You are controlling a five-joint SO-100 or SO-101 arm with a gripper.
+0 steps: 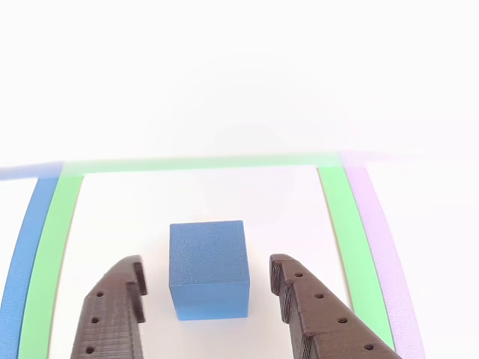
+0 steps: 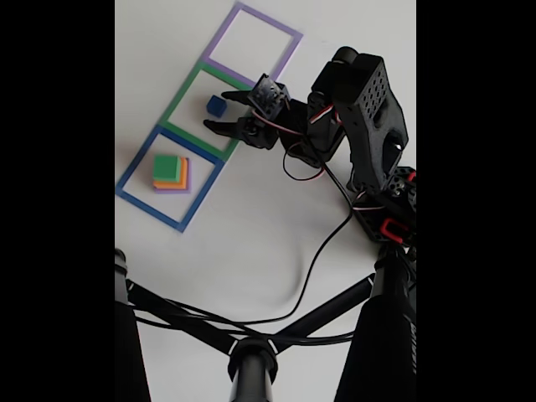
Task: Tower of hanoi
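A blue cube [image 1: 208,269] [image 2: 217,105] rests on the white table inside the green square outline [image 1: 340,224] [image 2: 180,102]. My gripper [image 1: 207,262] [image 2: 218,110] is open, one dark finger [image 1: 120,303] on each side of the cube with a gap on both sides. In the fixed view, a stack [image 2: 171,173] with a green cube on top, then orange, then purple at the bottom, stands inside the blue square outline [image 2: 134,172].
A purple square outline [image 2: 254,43] lies beyond the green one. The arm's body and base [image 2: 381,167] stand to the right, trailing a black cable [image 2: 314,260]. Black stand legs [image 2: 251,343] cross the bottom of the fixed view.
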